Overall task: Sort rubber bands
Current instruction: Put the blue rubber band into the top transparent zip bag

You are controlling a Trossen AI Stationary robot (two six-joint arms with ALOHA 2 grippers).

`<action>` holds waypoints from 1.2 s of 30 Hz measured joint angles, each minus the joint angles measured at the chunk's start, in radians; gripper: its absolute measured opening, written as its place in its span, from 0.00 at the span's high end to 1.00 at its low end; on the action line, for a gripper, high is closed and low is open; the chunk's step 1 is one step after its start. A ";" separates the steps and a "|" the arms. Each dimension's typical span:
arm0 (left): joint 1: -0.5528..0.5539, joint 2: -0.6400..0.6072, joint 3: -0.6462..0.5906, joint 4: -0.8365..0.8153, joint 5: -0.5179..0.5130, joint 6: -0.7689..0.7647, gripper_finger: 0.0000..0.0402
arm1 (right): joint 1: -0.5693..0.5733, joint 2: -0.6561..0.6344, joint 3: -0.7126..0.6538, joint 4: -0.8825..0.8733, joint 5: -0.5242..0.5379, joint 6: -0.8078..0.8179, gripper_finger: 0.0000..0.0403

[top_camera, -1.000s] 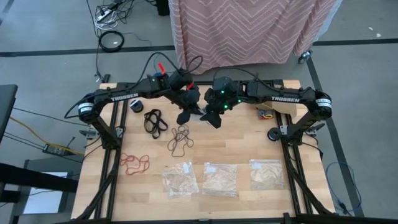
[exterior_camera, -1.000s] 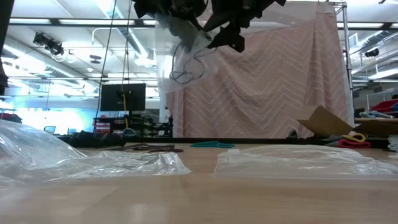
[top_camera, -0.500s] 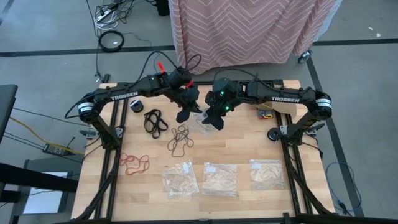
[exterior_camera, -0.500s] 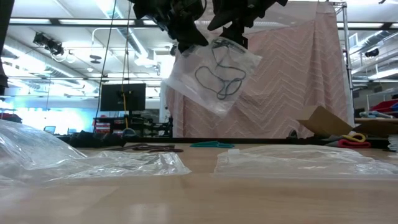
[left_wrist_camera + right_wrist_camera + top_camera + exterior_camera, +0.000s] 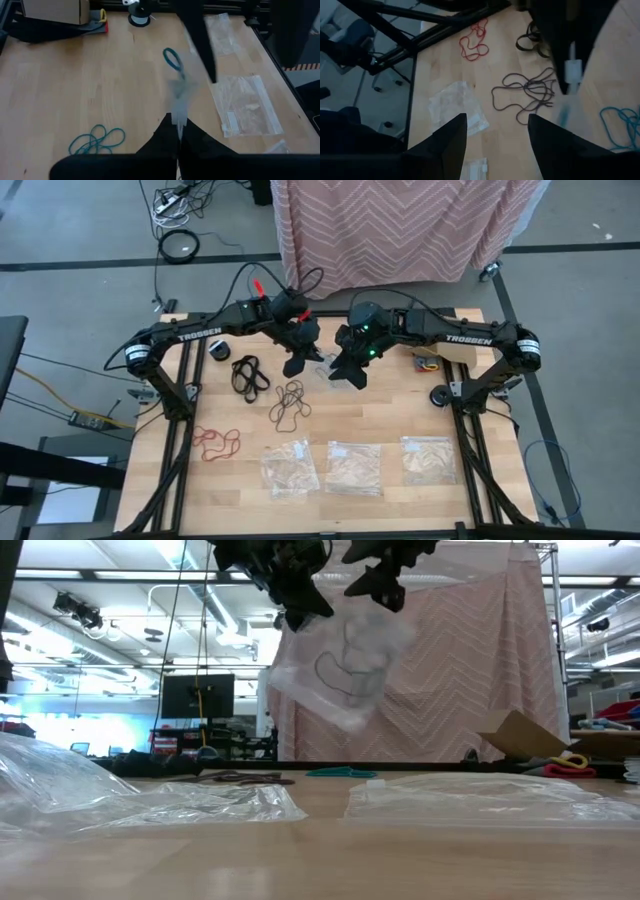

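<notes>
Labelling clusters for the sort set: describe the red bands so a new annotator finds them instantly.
On the wooden table, go to the left arm's side, along the near half of the edge. The red bands lie there alone, left of the three clear bags. They are the only red cluster; the black bands and brown bands sit farther back.

A robotics lab: ceiling strip lights, monitor (background), floor cables.

Two dark, near-black arms here, each forearm stamped TROSSEN in white. Silver rings band the shoulder joints at the outer corners. Black cables loop over the left arm beside a red tag. Green lights glow above the right hand.
</notes>
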 joint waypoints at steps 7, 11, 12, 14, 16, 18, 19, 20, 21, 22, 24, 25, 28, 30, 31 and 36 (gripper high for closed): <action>0.000 0.000 0.000 0.000 -0.003 0.000 1.00 | 0.008 -0.034 0.000 -0.005 0.033 0.013 0.51; 0.000 -0.003 0.000 -0.004 -0.003 -0.003 1.00 | 0.002 -0.051 0.000 -0.026 0.103 0.007 0.52; 0.002 -0.008 0.000 -0.015 -0.006 -0.003 1.00 | -0.001 -0.054 0.000 -0.032 0.119 0.005 0.52; 0.006 -0.021 0.000 -0.030 -0.009 -0.003 1.00 | -0.008 -0.057 0.000 -0.055 0.151 -0.003 0.52; 0.014 -0.043 0.000 -0.060 -0.009 -0.002 1.00 | -0.017 -0.057 0.000 -0.075 0.176 -0.011 0.52; 0.022 -0.066 0.000 -0.085 -0.015 0.001 1.00 | -0.026 -0.057 0.000 -0.096 0.203 -0.020 0.52; 0.027 -0.077 0.000 -0.099 -0.015 0.002 1.00 | -0.029 -0.057 0.000 -0.101 0.218 -0.029 0.52; 0.031 -0.087 0.000 -0.109 -0.015 0.003 1.00 | -0.031 -0.057 0.000 -0.105 0.233 -0.040 0.52; 0.035 -0.096 0.000 -0.120 -0.014 0.004 1.00 | -0.035 -0.057 0.000 -0.107 0.255 -0.050 0.52; 0.040 -0.104 0.000 -0.141 -0.015 0.005 1.00 | -0.038 -0.057 0.000 -0.107 0.277 -0.062 0.52; 0.046 -0.111 0.000 -0.194 -0.017 0.020 1.00 | -0.047 -0.057 0.000 -0.109 0.315 -0.074 0.53; 0.047 -0.113 0.000 -0.223 -0.026 0.026 1.00 | -0.053 -0.057 0.000 -0.109 0.327 -0.078 0.53; 0.048 -0.113 0.000 -0.293 -0.062 0.053 1.00 | -0.083 -0.057 -0.034 -0.084 0.333 -0.095 0.53; 0.048 -0.113 0.000 -0.298 -0.065 0.055 1.00 | -0.111 -0.056 -0.087 -0.082 0.318 -0.098 0.54; 0.048 -0.115 0.000 -0.296 -0.064 0.055 1.00 | -0.125 -0.055 -0.120 -0.070 0.307 -0.097 0.54; 0.046 -0.148 0.000 -0.296 -0.050 0.055 1.00 | -0.187 -0.055 -0.292 0.084 0.251 -0.050 0.54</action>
